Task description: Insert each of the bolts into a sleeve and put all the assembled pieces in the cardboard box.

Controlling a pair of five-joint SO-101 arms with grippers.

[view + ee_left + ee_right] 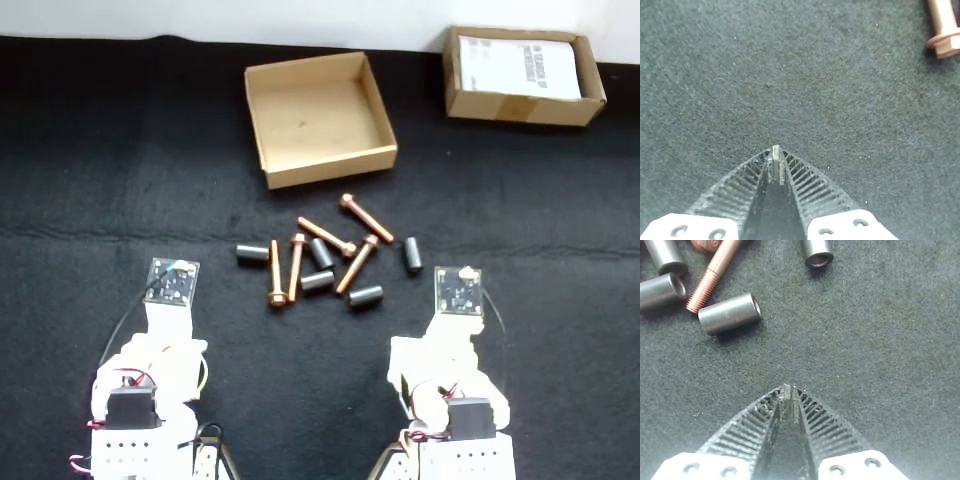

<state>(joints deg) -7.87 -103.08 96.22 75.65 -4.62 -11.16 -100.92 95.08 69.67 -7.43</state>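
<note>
Several copper bolts point(327, 237) and several dark grey sleeves point(366, 296) lie loose on the black mat, just in front of the empty cardboard box point(330, 166). My left gripper point(776, 150) is shut with nothing in it, hanging over bare mat; one bolt head point(944, 42) lies off to its side. My right gripper point(787, 389) is also shut with nothing in it. A sleeve point(730, 313) lies a short way ahead of it, beside a bolt's threaded end point(705, 287). Another sleeve point(817, 252) lies farther off. Both arms point(150, 370) point(450, 370) sit at the near edge.
A second cardboard box point(525, 95) holding a printed sheet stands at the far right corner. The black mat point(100, 200) covers the table, with open room to the left and right of the pile.
</note>
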